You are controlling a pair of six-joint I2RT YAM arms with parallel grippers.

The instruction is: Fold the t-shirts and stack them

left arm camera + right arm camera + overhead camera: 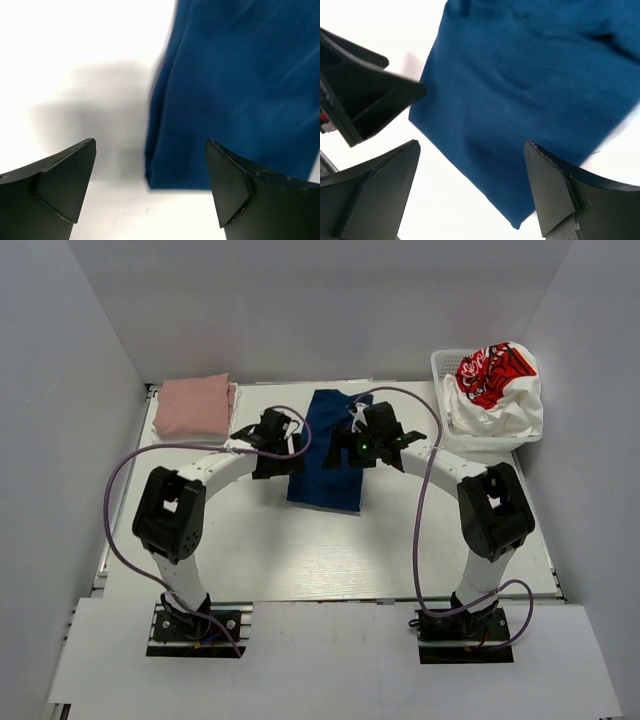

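Note:
The navy blue t-shirt (327,455) lies folded into a long strip in the middle of the table; it also shows in the left wrist view (235,90) and the right wrist view (530,95). My left gripper (284,447) is open and empty just above its left edge (150,190). My right gripper (352,448) is open and empty above its right part (470,192). A folded dusty-pink t-shirt (194,406) lies at the back left. White t-shirts with red print (500,385) are heaped in the basket.
The white lattice basket (448,400) stands at the back right corner. White walls enclose the white table (330,550) on three sides. The left gripper's finger (365,100) shows in the right wrist view.

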